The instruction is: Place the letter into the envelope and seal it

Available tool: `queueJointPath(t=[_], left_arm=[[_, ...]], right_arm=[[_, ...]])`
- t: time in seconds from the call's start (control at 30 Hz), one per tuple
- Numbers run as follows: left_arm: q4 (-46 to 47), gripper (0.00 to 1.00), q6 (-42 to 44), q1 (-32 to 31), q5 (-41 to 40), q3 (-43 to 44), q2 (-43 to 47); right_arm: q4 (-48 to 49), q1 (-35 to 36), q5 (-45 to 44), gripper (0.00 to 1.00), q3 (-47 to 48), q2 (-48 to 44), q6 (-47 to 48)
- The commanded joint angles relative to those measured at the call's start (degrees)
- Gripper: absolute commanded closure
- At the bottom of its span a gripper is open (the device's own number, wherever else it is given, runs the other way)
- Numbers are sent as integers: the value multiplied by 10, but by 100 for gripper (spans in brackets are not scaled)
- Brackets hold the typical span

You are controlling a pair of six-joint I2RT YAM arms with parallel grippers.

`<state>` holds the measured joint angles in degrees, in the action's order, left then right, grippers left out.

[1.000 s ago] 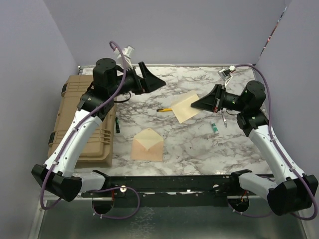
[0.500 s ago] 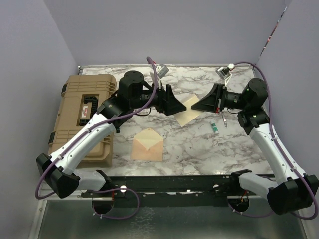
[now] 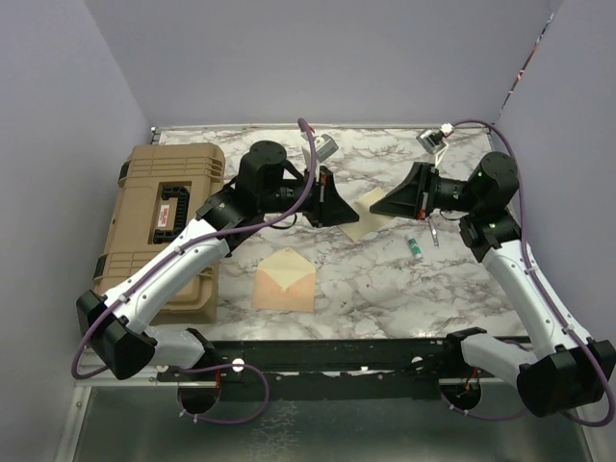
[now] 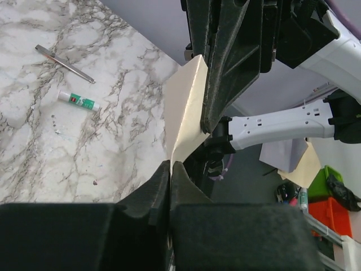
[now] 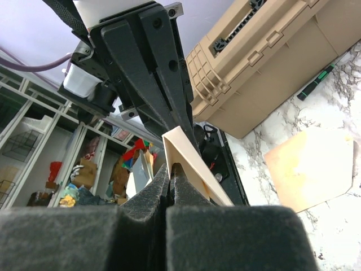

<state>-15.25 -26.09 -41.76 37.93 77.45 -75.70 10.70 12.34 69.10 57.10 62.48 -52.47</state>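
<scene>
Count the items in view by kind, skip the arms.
Paper pieces: 2, letter and envelope
Hard case: 1
Glue stick: 1
Pens or thin tools: 2, metal rod and black-green pen
Total: 6

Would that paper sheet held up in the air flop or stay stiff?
Probably floppy: the letter bends between the left end effector and right end effector. Likely very light, a single thin sheet. It could crease where pinched.

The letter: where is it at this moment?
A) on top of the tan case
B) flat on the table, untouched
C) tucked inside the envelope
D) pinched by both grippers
D: the left gripper and the right gripper each have their jaws closed on the letter.
</scene>
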Motion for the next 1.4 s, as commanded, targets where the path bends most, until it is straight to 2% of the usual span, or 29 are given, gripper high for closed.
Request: queueJointPath(t=[0.0,0.03,0.17,0.27,0.4,0.5,0.63,0.77,1.0,1.17,1.37], left_arm=[[9,100,8,-2,0,-8,19],[11,100,5,-2,1,-8,20],[15,100,-8,-2,-13,-8,27],[17,100,-21,-2,-32,-4,33],[34,100,-70,-2,-57,5,33],[61,100,-117,-2,-72,6,35],[112,100,-176,-2,-101,-10,46],[172,100,-220,-2,-105,-35,57],[226,100,-267,-2,-91,-72,56],[263,100,-293,-2,-91,-87,54],[278,100,-304,-2,-87,-91,47]], right_arm=[[5,3,-2,100,3,-18,1],[-1,3,-6,99,3,-19,2],[-69,3,-41,68,16,-31,36],[-123,3,-80,51,24,-49,69],[-161,3,-147,41,20,-78,83],[-130,3,-182,35,-8,-101,43],[4,3,-219,25,-84,-133,-70],[109,3,-232,23,-131,-131,-148],[225,3,-220,23,-125,-98,-220],[317,5,-209,29,-124,-75,-277],[315,7,-209,33,-114,-67,-282]])
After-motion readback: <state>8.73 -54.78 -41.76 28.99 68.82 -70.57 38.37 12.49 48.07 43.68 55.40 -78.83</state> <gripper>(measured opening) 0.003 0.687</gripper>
